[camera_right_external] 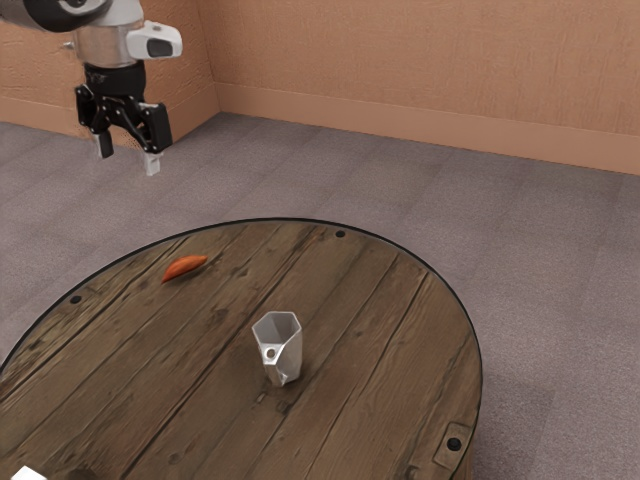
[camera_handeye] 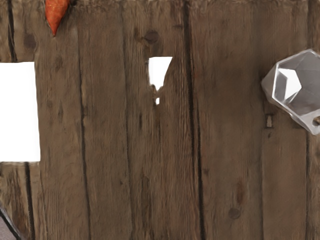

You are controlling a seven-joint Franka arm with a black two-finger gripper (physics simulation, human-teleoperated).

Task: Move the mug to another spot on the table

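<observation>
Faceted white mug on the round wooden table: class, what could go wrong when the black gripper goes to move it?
1. The faceted white mug stands upright with slanted faces; the open black gripper, high above the round wooden table, could slip on a facet and tip it.
2. A low sweep toward it might knock the small orange object lying on the planks.

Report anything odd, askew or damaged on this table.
The table has two bright white patches in its planks, a small jagged patch and a larger rectangle, looking like holes or render gaps. The mug stands upright, nothing spilled.
</observation>
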